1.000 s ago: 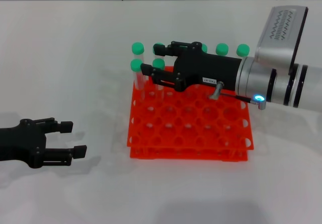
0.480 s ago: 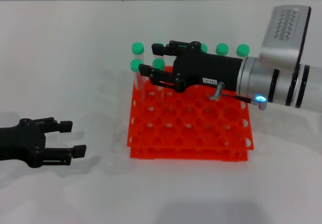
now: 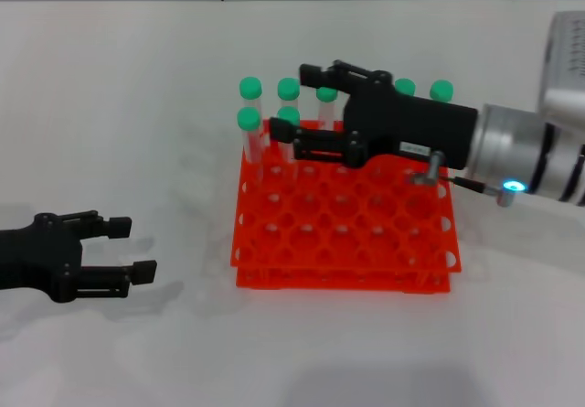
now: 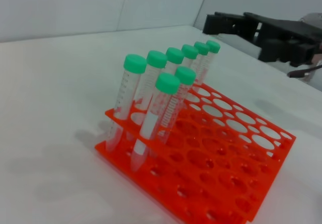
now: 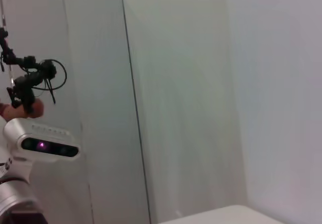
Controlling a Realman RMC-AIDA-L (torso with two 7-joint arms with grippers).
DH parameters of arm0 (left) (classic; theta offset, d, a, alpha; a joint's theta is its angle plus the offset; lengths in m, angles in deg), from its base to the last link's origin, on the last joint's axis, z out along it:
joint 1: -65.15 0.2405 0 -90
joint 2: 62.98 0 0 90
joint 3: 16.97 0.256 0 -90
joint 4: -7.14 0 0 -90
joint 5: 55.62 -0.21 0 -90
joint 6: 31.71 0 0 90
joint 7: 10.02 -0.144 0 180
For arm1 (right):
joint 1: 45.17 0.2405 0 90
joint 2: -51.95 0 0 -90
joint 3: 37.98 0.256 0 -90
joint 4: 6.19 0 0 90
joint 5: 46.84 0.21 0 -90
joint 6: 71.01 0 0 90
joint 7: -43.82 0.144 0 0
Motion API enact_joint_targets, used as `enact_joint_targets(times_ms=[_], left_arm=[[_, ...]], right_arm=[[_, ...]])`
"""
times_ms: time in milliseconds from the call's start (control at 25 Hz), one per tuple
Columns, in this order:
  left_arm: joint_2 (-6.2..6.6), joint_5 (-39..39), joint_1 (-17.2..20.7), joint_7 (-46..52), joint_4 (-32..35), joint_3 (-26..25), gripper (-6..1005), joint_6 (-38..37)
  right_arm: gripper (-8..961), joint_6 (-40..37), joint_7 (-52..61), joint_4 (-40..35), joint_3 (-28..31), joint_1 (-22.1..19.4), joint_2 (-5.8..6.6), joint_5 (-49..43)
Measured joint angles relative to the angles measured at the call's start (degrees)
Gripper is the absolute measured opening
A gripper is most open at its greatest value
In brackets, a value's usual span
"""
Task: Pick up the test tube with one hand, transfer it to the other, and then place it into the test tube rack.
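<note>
1. Here, the right gripper (image 3: pixel 297 103) hung over the back of the test tube rack (image 3: pixel 343 242), its labelled black body reaching in from the right side of the head view.
2. Its fingers (image 3: pixel 294 133) were spread wide with nothing held between them; the far finger lay by the back row of caps and the near one just above the second row.
3. The test tube (image 3: pixel 326 105) stood upright in a back-row hole, its green cap showing in the gap between those open fingers, touching neither as far as could be told.
4. Seven other green-capped tubes (image 3: pixel 249 133) also stood in the rack, all in the two back rows, leaving the front rows of holes unfilled.
5. The left wrist view showed the same group of tubes (image 4: pixel 166 90) leaning slightly in the orange rack (image 4: pixel 236 183), with the right gripper (image 4: pixel 224 23) dark above and behind them.
6. The left gripper (image 3: pixel 132 250) hung low over the white table (image 3: pixel 119 105), well apart from the rack at the left edge, its two fingers apart and holding nothing.
7. The right wrist view showed pale wall panels and a camera unit (image 5: pixel 43 146), with no tube or rack in it.
</note>
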Motion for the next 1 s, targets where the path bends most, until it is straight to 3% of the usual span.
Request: enact_joint_targets(times_ms=[240, 440, 720, 1000], left_arm=[[0.16, 0.76, -0.15, -0.11, 0.18, -2.02, 866, -0.83], [0.31, 2.66, -0.18, -0.1, 0.25, -2.83, 866, -1.6], [0.57, 6.42, -0.19, 0.28, 0.55, -2.88, 866, -1.84], [0.67, 10.48, -0.2, 0.35, 1.15, -2.91, 866, -2.36]], right_arm=[[869, -2.03, 6.87, -6.89, 9.08, -5.35, 0.48, -12.51], [864, -4.48, 12.89, -11.84, 16.79, -8.57, 0.28, -23.3], [863, -7.22, 20.48, -15.05, 25.3, -9.87, 0.62, -36.33], [863, -10.29, 23.29, -15.11, 30.54, -9.94, 0.66, -42.75]])
